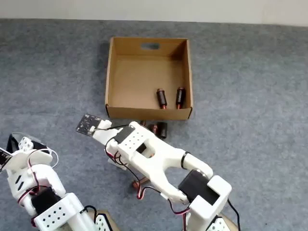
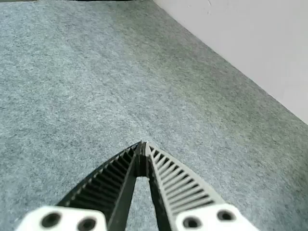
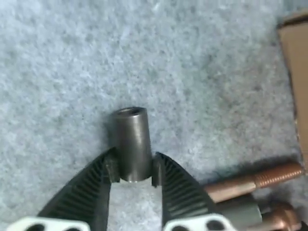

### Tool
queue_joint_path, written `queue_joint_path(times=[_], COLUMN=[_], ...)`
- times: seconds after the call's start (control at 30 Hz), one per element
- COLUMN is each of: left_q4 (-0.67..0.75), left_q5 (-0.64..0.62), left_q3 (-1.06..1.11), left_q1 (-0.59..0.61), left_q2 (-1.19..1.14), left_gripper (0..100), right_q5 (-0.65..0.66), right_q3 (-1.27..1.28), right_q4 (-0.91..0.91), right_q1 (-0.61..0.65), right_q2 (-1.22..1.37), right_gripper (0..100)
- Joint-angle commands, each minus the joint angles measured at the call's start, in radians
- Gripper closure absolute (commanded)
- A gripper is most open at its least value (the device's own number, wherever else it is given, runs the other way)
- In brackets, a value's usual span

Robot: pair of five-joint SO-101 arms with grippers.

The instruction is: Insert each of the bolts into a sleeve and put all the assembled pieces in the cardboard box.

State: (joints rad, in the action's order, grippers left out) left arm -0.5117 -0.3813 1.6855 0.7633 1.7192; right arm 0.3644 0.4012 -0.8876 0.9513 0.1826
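right gripper [image 3: 135, 169] was noted clamped on a dark sleeve [image 3: 131, 137] near one end, close to the cardboard box [image 1: 109, 77]. sleeve was judged rigid, smooth, slip-prone; mid-body grip was advised. left gripper [image 2: 143, 150] was recorded closed, empty.

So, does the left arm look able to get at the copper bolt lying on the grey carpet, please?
Probably not: the copper bolt lies close beside the right gripper, whose arm stands in the way, while the left gripper faces bare grey carpet, jaws shut.

sleeve [image 3: 131, 142] gripped; 2 assembled pieces [image 1: 161, 98] boxed
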Motion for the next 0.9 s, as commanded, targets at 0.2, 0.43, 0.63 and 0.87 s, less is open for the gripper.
queue_joint_path(times=[0.2,0.43,0.63,0.87], left_q4=[0.000,0.000,0.000,0.000], left_q5=[0.011,0.011,0.011,0.011], left_q3=[0.016,0.016,0.016,0.016], left_q1=[-0.039,-0.050,-0.051,-0.051], left_q2=[0.008,0.007,0.007,0.007], left_gripper=[99,99,99,99], right_q5=[-0.054,-0.101,-0.097,-0.095], right_q3=[-0.018,0.183,0.417,0.644], right_q4=[-0.079,-0.093,-0.093,-0.093], right_q1=[-0.048,-0.176,-0.450,-0.828], right_q2=[-0.197,-0.519,-0.759,-0.872], right_gripper=[99.3,99.3,99.3,99.3])
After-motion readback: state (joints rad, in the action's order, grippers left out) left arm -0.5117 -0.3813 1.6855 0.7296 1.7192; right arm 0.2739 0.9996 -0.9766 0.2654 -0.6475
